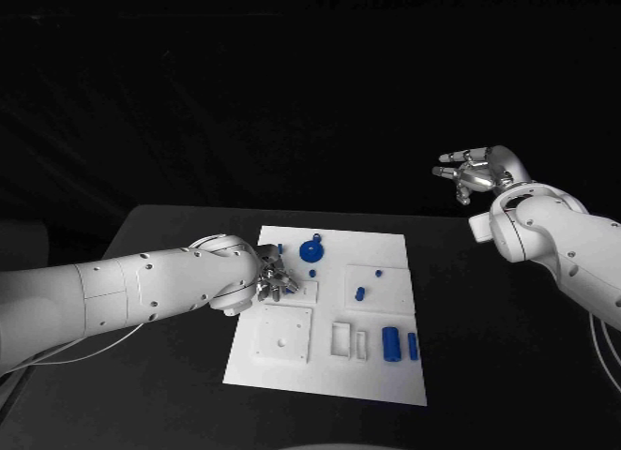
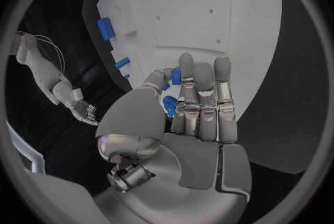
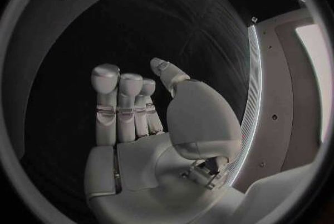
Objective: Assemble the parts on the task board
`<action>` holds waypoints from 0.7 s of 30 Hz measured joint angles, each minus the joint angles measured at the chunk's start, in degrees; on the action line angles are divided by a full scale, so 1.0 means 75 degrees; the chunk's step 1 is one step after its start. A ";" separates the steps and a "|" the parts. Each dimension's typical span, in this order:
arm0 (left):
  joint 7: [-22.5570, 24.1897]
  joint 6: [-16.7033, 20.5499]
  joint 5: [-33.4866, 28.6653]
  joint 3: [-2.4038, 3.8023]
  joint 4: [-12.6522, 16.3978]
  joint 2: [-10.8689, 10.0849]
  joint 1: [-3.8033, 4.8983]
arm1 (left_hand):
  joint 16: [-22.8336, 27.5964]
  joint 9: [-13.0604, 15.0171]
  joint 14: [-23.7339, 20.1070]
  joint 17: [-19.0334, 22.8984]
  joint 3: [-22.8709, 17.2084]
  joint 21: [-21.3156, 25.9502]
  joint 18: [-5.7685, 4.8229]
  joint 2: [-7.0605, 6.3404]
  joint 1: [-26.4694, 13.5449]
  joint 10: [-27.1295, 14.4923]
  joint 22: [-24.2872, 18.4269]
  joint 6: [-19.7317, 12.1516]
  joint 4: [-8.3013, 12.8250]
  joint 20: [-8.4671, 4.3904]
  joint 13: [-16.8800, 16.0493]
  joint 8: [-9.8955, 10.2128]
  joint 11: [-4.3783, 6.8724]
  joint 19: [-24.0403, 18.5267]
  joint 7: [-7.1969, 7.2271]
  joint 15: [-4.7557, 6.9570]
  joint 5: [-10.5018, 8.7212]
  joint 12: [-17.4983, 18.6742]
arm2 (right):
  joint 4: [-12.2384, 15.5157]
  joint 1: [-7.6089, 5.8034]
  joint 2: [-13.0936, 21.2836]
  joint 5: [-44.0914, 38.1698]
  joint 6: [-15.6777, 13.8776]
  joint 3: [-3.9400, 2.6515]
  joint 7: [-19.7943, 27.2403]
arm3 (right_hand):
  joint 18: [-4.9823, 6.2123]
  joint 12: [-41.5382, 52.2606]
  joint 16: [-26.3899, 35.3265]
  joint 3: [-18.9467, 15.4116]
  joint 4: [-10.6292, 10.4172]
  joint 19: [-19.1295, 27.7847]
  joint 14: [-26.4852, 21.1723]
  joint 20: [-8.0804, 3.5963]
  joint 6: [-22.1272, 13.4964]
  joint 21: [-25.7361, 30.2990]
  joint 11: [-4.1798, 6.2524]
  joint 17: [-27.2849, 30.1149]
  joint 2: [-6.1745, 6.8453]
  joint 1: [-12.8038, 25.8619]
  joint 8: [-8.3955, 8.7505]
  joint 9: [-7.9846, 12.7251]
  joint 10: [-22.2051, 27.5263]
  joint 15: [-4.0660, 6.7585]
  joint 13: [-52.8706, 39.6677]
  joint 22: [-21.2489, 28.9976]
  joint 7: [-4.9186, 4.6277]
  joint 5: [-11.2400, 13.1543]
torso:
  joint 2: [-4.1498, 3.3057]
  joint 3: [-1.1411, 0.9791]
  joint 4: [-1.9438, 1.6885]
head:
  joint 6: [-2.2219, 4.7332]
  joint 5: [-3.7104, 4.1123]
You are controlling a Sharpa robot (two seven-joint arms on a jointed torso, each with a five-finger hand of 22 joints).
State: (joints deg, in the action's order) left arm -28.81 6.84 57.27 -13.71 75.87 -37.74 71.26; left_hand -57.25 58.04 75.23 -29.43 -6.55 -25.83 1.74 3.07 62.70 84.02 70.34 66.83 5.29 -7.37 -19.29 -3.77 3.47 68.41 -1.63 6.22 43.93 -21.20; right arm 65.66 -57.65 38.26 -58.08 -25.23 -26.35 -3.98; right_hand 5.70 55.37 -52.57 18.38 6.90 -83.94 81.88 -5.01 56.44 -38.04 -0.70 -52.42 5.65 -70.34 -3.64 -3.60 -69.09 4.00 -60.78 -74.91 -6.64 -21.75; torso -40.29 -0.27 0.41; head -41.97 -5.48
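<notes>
While right hand [image 1: 476, 172] hovers empty, fingers apart, left hand [image 2: 198, 110] fingers seemingly pinch blue part [image 2: 169, 105].

the left hand [image 1: 273, 281] covers part of the task board [image 1: 378, 246] left of centre; whether it grips a blue part [image 2: 169, 105] is unclear.

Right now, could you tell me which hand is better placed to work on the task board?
Left, likely. The left hand hangs over the task board, fingers beside a small blue part. The right hand is raised off to the side, holding nothing.
</notes>
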 measured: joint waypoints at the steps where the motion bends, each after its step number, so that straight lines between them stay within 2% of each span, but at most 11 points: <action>1: -0.0001 -0.0001 -0.0001 0.0000 -0.0002 0.0002 0.0000 | 0.0000 0.0001 0.0000 0.0000 0.0009 0.0015 0.0000 0.0000 0.0000 0.0000 0.0014 0.0000 0.0009 0.0000 -0.0002 0.0001 0.0000 0.0000 0.0000 0.0000 0.0008 0.0000 | -0.0003 0.0001 -0.0002 0.0000 0.0000 0.0000 -0.0001 | 0.0000 0.0000 0.0000 0.0000 0.0000 0.0000 0.0000 0.0000 0.0000 0.0000 0.0000 0.0000 0.0000 0.0000 0.0000 0.0000 0.0000 0.0000 0.0000 0.0000 0.0000 0.0000 | 0.0000 -0.0001 0.0000 | 0.0003 0.0000; 15: -0.0042 -0.0015 -0.0027 0.0026 -0.0027 0.0026 0.0017 | -0.0030 0.0074 0.0029 -0.0006 0.0009 0.0081 -0.0001 0.0000 0.0000 -0.0015 0.0156 0.0028 0.0009 0.0000 -0.0020 0.0016 0.0016 0.0055 -0.0027 0.0028 0.0045 -0.0029 | -0.0058 0.0011 -0.0042 0.0004 0.0014 0.0000 -0.0013 | -0.0004 0.0000 0.0000 -0.0013 0.0036 0.0000 0.0000 0.0000 -0.0005 0.0000 0.0001 0.0001 0.0001 -0.0001 0.0000 0.0000 -0.0001 0.0000 -0.0001 0.0000 -0.0011 0.0000 | -0.0001 -0.0004 0.0009 | 0.0017 0.0004; 18: -0.0062 -0.0046 -0.0052 0.0046 -0.0020 0.0052 0.0076 | -0.0067 0.0073 0.0029 -0.0006 0.0009 0.0119 0.0000 0.0000 0.0000 -0.0016 0.0195 0.0027 0.0010 -0.0027 -0.0029 -0.0008 0.0016 0.0082 -0.0027 0.0028 0.0045 -0.0029 | -0.0074 0.0013 -0.0053 0.0004 0.0020 0.0000 -0.0016 | -0.0004 0.0000 0.0000 -0.0012 0.0051 0.0000 0.0000 0.0000 -0.0006 0.0000 0.0001 0.0002 0.0001 -0.0001 0.0000 0.0000 -0.0001 0.0000 -0.0001 0.0000 -0.0013 0.0000 | -0.0001 -0.0007 0.0012 | 0.0014 0.0004; 21: -0.0084 -0.0132 -0.0091 0.0067 -0.0019 0.0091 0.0187 | -0.0082 0.0073 0.0029 -0.0010 0.0009 0.0136 0.0000 0.0000 0.0000 -0.0016 0.0229 0.0028 0.0010 -0.0027 -0.0031 -0.0008 0.0016 0.0082 -0.0027 0.0028 0.0045 -0.0028 | -0.0093 0.0016 -0.0068 0.0005 0.0026 0.0000 -0.0022 | -0.0005 0.0000 0.0000 -0.0012 0.0051 0.0000 0.0000 0.0000 -0.0009 0.0000 0.0002 0.0002 0.0001 -0.0001 0.0000 0.0000 -0.0002 0.0000 -0.0001 0.0000 -0.0016 0.0000 | -0.0001 -0.0011 0.0012 | 0.0005 0.0005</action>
State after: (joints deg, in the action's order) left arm -29.44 5.85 56.59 -13.21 75.72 -37.06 72.67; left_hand -57.86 58.59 75.44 -29.50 -6.48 -24.81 1.74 3.07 62.70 83.90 72.05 67.04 5.37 -7.57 -19.52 -3.83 3.59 69.03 -1.83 6.43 44.26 -21.41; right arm 64.96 -57.53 37.76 -58.05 -25.04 -26.35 -4.14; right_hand 5.67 55.37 -52.57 18.29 7.29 -83.94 81.88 -5.01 56.37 -38.04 -0.69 -52.41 5.65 -70.35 -3.64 -3.60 -69.10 4.00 -60.78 -74.91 -6.76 -21.75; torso -40.30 -0.36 0.50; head -41.93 -5.44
